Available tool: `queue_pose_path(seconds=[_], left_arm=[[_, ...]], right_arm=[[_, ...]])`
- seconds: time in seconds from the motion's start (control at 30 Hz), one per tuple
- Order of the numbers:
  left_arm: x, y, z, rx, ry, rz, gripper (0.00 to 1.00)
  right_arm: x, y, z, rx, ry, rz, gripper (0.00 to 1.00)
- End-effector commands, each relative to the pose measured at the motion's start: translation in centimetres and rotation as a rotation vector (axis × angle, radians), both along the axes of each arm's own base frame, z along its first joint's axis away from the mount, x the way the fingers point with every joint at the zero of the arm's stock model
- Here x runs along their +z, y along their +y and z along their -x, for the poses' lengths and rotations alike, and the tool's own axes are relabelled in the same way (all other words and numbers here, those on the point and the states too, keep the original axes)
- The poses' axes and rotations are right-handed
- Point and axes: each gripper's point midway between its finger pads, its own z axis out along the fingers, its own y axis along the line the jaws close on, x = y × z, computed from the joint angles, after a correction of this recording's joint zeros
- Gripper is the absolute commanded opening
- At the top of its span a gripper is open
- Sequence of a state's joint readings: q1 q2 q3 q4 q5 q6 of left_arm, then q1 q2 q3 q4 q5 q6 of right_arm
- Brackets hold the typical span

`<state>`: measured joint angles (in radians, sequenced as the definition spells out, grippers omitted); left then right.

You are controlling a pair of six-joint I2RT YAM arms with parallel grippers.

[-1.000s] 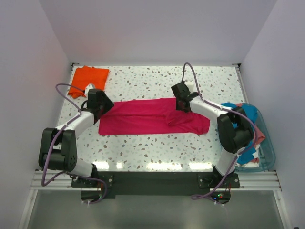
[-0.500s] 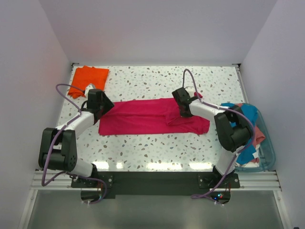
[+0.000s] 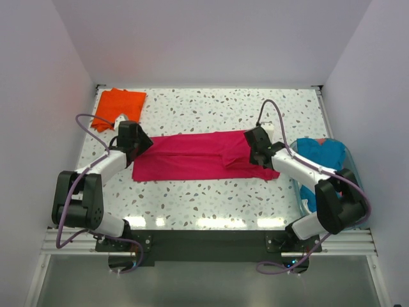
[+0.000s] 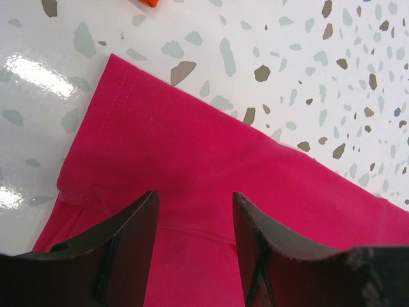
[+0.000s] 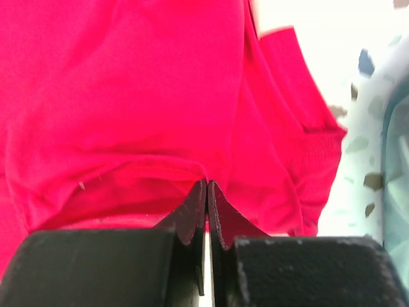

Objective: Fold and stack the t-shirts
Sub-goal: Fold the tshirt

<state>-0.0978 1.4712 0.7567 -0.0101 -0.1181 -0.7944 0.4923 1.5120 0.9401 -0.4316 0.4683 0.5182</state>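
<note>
Job: fold the shirts and put them in a pile.

Red shirt [image 3: 192, 157]: it lies long and flat on the tabletop [image 3: 211, 112]. It reaches from the left fingers across to the right fingers. It looks like a long strip now, so I think the next fold brings one end over the other.

Left fingers [image 3: 144, 144]: they are apart with nothing between them. They hang just over the left end of the red shirt. The hem and corner lie just ahead of the tips. I think they wait there to take that end or hold it down.

Right fingers [image 5: 206, 192]: they are pressed tight together. They pinch a little ridge of the red shirt at their tips. A sleeve lies just to the right of them. I think they grab here so this end can be lifted.

Orange shirt [image 3: 118, 105]: it sits on the tabletop beyond the left fingers, near the red shirt but not touching it. It looks folded small, so maybe the pile starts there.

Blue shirt [image 3: 316, 150]: it is bunched up in the tub [image 3: 365, 214], out past the right fingers. I think it is waiting for its turn.

Pink shirt: I can see a bit of it in the tub. The right arm hides part of the tub.

Count: four shirts I can see, one red, one orange, one blue and a bit of a pink one. One tub. Two arms, each with two fingers.
</note>
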Motion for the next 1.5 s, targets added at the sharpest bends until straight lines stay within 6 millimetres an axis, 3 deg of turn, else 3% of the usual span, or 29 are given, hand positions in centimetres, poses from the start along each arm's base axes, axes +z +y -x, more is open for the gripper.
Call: queue_pose_path(seconds=[0.0,0.1,0.13,0.17,0.23,0.33,0.37,0.57,0.6,0.63,0.73,0.83,1.03,1.23,1.47], left_arm=[[0.2,0.1,-0.5,0.015,-0.027,0.010,0.54],[0.3,0.1,-0.6,0.012,-0.030,0.012,0.54],[0.5,0.1,-0.6,0.008,-0.033,0.013,0.54],[0.8,-0.1,-0.7,-0.001,-0.040,0.011,0.54],[1.2,-0.2,-0.9,-0.015,-0.048,0.010,0.55],[2.1,-0.4,-1.3,-0.050,-0.059,-0.010,0.57],[3.1,-0.5,-2.0,-0.055,-0.078,-0.020,0.57],[2.2,-1.1,-2.2,-0.087,0.009,-0.108,0.56],[2.0,-1.1,-2.2,-0.086,0.016,-0.105,0.55],[1.7,-1.3,-2.2,-0.088,0.021,-0.102,0.55],[0.9,-1.6,-2.0,-0.086,0.039,-0.094,0.54],[0.4,-1.6,-1.6,-0.080,0.048,-0.091,0.53],[-0.3,-1.6,-1.2,-0.078,0.059,-0.085,0.53],[-0.1,-1.6,-1.2,-0.074,0.051,-0.082,0.53],[0.3,-2.1,-1.3,-0.114,0.039,-0.084,0.53]], right_arm=[[0.6,0.5,1.1,-0.016,-0.051,-0.097,0.00],[-0.5,0.0,2.6,-0.017,-0.034,-0.111,0.04],[-0.6,-0.1,2.9,-0.018,-0.032,-0.111,0.18],[-0.5,-0.5,3.3,-0.022,-0.037,-0.111,0.22],[0.5,-0.5,3.5,-0.018,-0.061,-0.130,0.30],[1.9,0.2,3.4,0.006,-0.089,-0.168,0.33],[2.6,0.3,3.2,0.009,-0.108,-0.179,0.34],[4.3,1.7,0.1,0.022,-0.137,-0.170,0.33],[3.0,2.1,-0.5,0.030,-0.102,-0.152,0.34],[3.5,2.7,-1.7,0.037,-0.103,-0.149,0.33],[2.0,4.0,-3.8,0.059,-0.058,-0.126,0.32],[0.5,4.9,-4.3,0.078,-0.024,-0.137,0.30],[-2.1,4.8,-0.9,0.111,0.045,-0.186,0.23],[-2.1,4.2,2.7,0.124,0.040,-0.244,0.21],[-1.3,3.7,2.8,0.117,0.038,-0.221,0.21]])
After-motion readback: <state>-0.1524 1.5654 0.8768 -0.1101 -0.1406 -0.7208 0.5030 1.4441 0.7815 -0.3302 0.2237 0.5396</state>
